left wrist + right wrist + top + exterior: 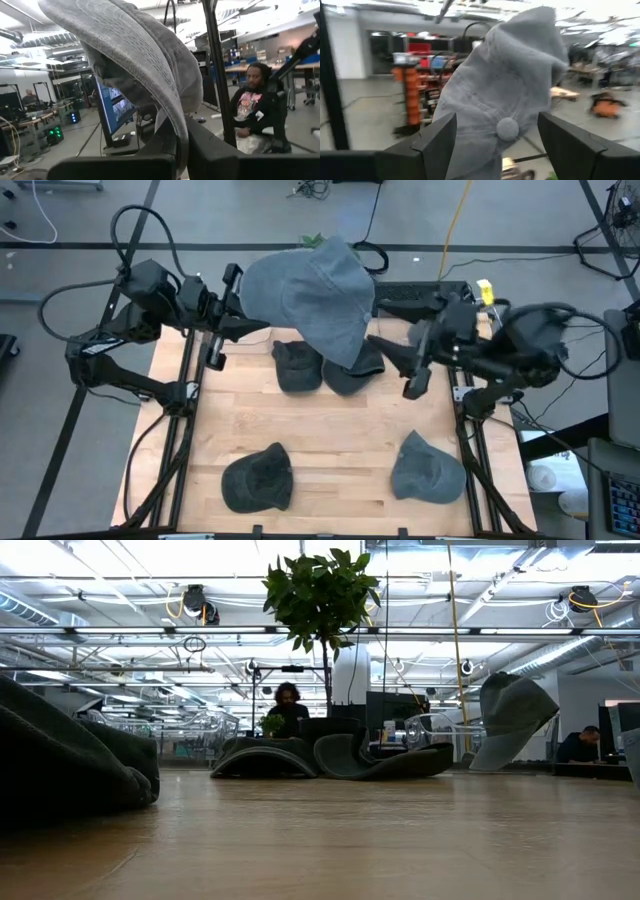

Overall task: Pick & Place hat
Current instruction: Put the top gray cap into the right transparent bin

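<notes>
A large light-grey hat hangs in the air over the table's far middle. My left gripper is shut on it from the left. My right gripper stands open just right of the hat. In the right wrist view its two fingers stand on either side of the hat's crown button, with a gap to each. Whether they touch the cloth I cannot tell. My left gripper pinches the hat's stitched brim edge between its two fingers, coming about level from the table's left. The hat is lifted clear of the table. Its crown and the rest of the brim arch up and away beyond the fingers.
Two dark caps lie on the wooden table under the raised hat. A dark cap and a grey cap lie near the front edge. The table's middle is bare wood. People sit in the room beyond.
</notes>
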{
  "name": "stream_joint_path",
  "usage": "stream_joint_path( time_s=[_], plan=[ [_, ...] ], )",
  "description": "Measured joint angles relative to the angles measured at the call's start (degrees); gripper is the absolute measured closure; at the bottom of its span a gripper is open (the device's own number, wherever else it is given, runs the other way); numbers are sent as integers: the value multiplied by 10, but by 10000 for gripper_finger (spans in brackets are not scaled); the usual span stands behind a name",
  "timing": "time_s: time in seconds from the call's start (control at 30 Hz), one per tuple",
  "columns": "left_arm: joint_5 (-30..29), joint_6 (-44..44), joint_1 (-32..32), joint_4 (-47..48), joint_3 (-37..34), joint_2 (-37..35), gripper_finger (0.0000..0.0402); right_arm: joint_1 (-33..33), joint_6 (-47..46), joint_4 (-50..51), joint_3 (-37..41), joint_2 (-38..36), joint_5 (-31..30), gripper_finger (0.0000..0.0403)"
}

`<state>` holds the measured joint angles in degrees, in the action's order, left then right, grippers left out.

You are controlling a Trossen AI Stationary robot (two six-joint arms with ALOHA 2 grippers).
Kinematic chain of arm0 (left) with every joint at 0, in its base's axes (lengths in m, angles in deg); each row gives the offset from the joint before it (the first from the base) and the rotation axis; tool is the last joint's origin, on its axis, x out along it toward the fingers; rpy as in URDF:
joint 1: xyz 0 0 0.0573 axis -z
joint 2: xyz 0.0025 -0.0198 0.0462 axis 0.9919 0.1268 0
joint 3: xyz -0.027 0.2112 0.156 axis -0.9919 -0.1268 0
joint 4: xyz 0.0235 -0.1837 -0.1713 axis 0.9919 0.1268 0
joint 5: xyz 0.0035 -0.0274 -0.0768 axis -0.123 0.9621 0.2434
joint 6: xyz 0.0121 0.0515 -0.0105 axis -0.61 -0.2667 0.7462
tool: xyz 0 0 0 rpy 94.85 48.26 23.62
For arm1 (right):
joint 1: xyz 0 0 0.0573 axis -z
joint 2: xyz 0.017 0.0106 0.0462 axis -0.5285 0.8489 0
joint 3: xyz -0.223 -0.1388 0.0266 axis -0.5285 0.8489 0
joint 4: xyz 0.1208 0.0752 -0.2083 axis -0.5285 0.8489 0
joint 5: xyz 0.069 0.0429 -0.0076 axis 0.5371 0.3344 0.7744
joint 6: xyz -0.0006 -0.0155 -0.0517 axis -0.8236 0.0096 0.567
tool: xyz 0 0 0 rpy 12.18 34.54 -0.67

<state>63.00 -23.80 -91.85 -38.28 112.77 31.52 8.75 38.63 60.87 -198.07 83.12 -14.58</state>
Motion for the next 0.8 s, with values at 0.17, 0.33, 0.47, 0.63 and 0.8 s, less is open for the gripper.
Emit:
stream_joint_path(
  time_s=[0.17, 0.33, 0.47, 0.63, 0.8],
  plan=[
    [-28, -62, 19, 12, 0, 0, 393, 84, -112, 51, 0, -17, 137, 133],
    [-40, -87, 29, 14, 0, 0, 393, 133, -139, 63, 0, -35, 187, 133],
    [-91, -103, 38, 12, 0, 0, 393, 166, -181, 73, -1, -43, 248, 133],
    [-140, -123, 48, 5, 0, 4, 393, 194, -223, 74, -1, -34, 335, 133],
    [-159, -139, 63, 2, 0, 12, 393, 217, -225, 71, -1, -19, 366, 133]
  ],
)
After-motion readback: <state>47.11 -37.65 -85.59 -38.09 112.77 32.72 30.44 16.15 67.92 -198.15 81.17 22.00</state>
